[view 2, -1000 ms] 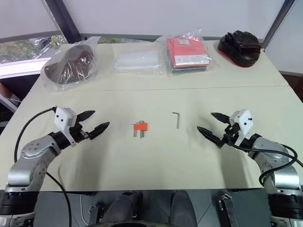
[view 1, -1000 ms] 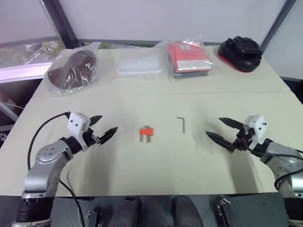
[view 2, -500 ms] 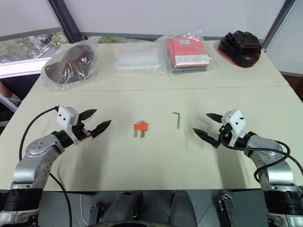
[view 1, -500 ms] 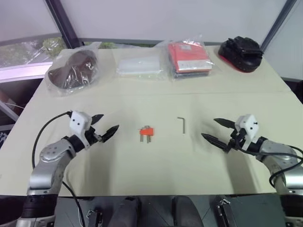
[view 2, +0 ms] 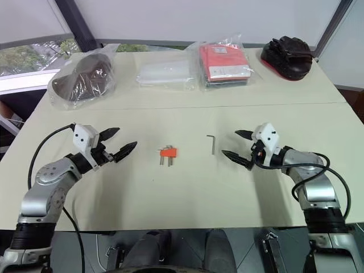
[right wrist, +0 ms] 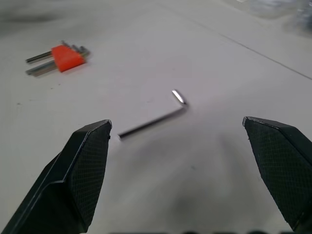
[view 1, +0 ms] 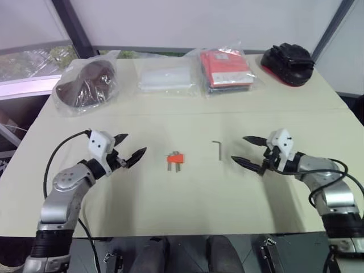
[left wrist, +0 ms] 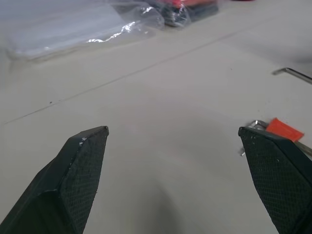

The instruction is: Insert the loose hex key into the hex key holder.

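Observation:
The loose hex key (view 1: 218, 149) lies flat on the beige table, a thin dark L-shaped rod; it also appears in the right wrist view (right wrist: 152, 121). The hex key holder (view 1: 175, 158), a small orange block with short dark keys sticking out, rests to its left and shows in the left wrist view (left wrist: 282, 130). My right gripper (view 1: 241, 151) stands open just right of the loose hex key, pointing at it, with nothing held. My left gripper (view 1: 131, 147) hangs open left of the holder, a short gap away, and is empty.
Along the table's far side lie a bagged brown item (view 1: 86, 84), a clear plastic packet (view 1: 166, 78), a red packet in clear plastic (view 1: 228, 69) and a black-and-red object (view 1: 288, 61). The table's front edge (view 1: 187, 234) runs close below both arms.
My right gripper has moved left, toward the loose hex key, and now points at it. The left gripper has barely shifted. The key and holder lie where they were.

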Tool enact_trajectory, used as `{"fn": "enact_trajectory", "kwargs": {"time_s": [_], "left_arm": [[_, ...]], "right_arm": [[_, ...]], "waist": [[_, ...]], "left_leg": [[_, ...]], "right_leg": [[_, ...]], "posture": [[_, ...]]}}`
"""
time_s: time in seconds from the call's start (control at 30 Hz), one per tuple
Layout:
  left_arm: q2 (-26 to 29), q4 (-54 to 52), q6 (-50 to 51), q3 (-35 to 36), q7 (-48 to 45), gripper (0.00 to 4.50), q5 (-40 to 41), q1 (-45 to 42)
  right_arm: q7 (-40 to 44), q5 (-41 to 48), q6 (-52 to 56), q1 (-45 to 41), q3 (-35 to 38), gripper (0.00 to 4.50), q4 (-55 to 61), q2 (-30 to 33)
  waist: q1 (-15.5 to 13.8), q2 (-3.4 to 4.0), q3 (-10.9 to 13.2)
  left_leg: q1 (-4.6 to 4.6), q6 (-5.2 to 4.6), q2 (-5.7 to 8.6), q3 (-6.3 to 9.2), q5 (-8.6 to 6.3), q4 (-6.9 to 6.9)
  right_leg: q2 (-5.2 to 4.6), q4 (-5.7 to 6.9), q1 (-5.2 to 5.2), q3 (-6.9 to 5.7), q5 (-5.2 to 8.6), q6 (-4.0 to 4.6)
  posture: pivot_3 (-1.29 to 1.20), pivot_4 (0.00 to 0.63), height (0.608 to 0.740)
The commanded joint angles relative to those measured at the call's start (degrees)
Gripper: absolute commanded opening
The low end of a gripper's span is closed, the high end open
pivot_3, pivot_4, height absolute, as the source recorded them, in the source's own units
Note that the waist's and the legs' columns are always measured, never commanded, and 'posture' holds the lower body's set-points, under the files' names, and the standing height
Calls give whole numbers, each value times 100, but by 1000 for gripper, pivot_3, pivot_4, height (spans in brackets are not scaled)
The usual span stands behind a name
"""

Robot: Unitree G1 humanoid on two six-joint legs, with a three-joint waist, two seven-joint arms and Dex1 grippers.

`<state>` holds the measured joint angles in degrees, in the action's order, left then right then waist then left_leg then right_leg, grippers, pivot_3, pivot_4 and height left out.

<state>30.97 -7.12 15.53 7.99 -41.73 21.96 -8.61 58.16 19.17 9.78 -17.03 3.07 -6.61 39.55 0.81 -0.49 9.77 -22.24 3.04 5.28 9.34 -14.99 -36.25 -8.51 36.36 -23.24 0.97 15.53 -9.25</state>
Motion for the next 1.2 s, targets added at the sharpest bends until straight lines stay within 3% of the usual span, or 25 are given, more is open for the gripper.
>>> {"fn": "enact_trajectory", "kwargs": {"time_s": [0.03,0.33,1.2], "left_arm": [[452,-113,-65,8,-634,4459,87,-72],[1323,-228,-67,-186,-1812,4459,90,127],[806,-1157,96,-303,-1036,4459,12,1021]], "right_arm": [[347,-49,38,-355,-370,4500,20,-125],[787,-335,-202,-1515,-1210,4500,-846,-1015],[1247,-1629,-2073,-2676,-1929,4500,-3668,-2277]], "waist": [[6,0,0],[19,3,3],[178,7,3]], "left_leg": [[0,0,0,0,0,0],[0,0,-1,4,0,6],[-2,9,-6,13,5,12]], "right_leg": [[0,0,0,0,0,0],[0,-2,-4,-1,0,0],[10,4,-16,-3,-6,9]], "posture": [[0,150,740],[0,150,740],[0,150,740]]}}
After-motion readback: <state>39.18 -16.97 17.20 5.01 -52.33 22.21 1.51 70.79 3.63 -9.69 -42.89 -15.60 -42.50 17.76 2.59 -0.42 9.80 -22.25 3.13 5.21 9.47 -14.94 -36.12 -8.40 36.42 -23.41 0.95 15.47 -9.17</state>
